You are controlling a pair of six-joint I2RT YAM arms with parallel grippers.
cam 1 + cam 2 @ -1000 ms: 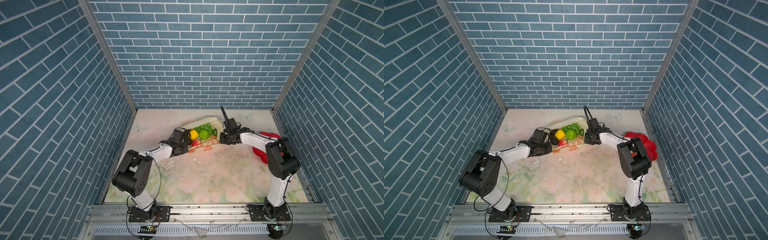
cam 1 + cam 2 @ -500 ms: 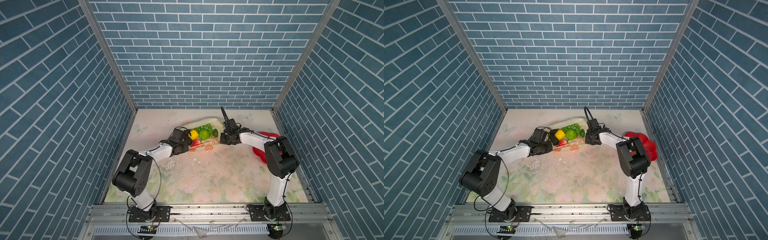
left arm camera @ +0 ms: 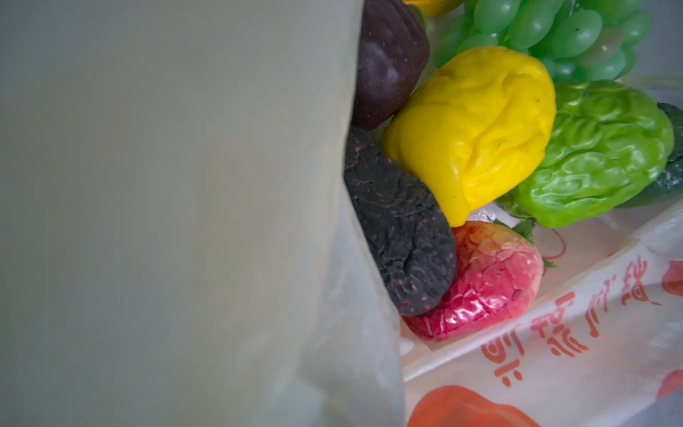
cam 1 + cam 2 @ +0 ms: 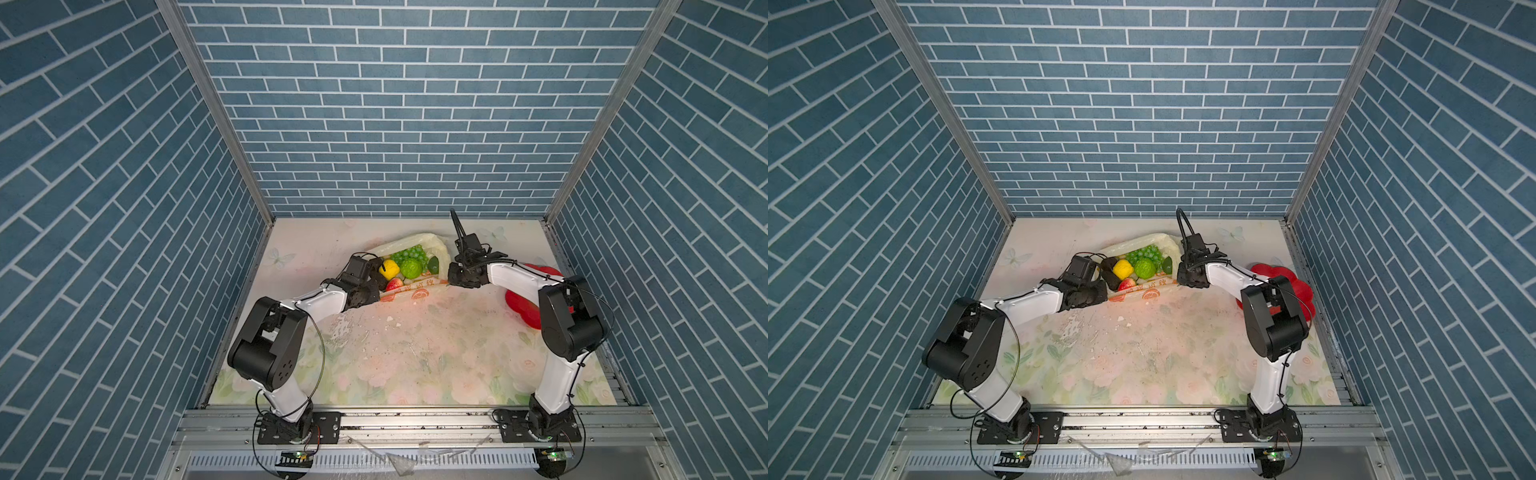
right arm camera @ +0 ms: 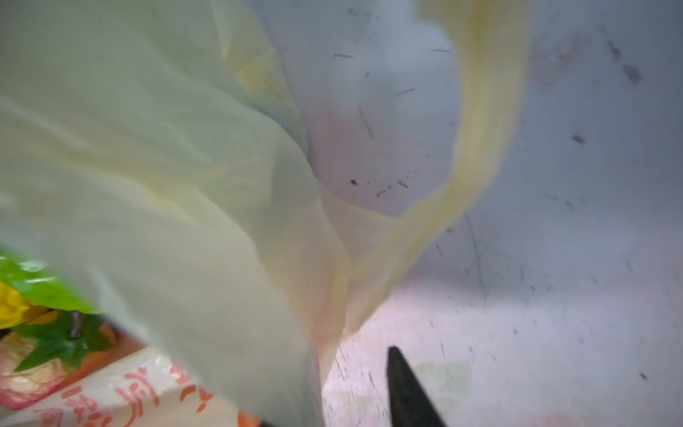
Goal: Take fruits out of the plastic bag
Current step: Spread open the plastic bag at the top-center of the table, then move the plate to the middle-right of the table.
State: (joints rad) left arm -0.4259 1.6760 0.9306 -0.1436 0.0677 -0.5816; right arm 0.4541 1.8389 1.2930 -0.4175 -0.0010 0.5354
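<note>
**Fruits all in bag: L end effector clamped, R end effector part-open**

L end effector (image 4: 376, 291) sits at the L rim of the thin, crinkly, pale-yellow translucent plastic bag (image 4: 419, 242), jaws closed right down. Its fingers are hidden in the L wrist view. Bag film (image 3: 184, 185) fills that side & runs straight into them, so the rim looks pinched.

Just past this end effector, inside the open bag mouth:
- Nearest are a glossy dark brown piece (image 3: 388, 63) & a black wrinkled avocado-like piece (image 3: 401, 229).
- Next out is a crumpled yellow lemon (image 3: 473, 125), touching both dark pieces.
- A red strawberry (image 3: 488, 281) lies partly under the black piece.
- Farther out is a bumpy green fruit (image 3: 598, 148) against the lemon, w/ a green grape bunch (image 3: 561, 33) beyond it.

All fruits seen lie in the bag, which rests on the floral-print table (image 4: 415, 353) btwn the two end effectors. The bag's near wall carries printed orange-slice pictures (image 4: 419, 293).

R end effector (image 4: 453, 277) is at the bag's R rim, jaws partway apart. One dark fingertip (image 5: 406, 384) shows clear of the film, w/ bare table btwn them. The other fingertip is hidden behind the bag, & no grip on the film is visible. A pale-yellow loop handle (image 5: 484, 129) arches just ahead of that fingertip.

A red flower-shaped plate (image 4: 525, 309) lies on the table back along the R arm from the end effector, partly hidden by the arm.
</note>
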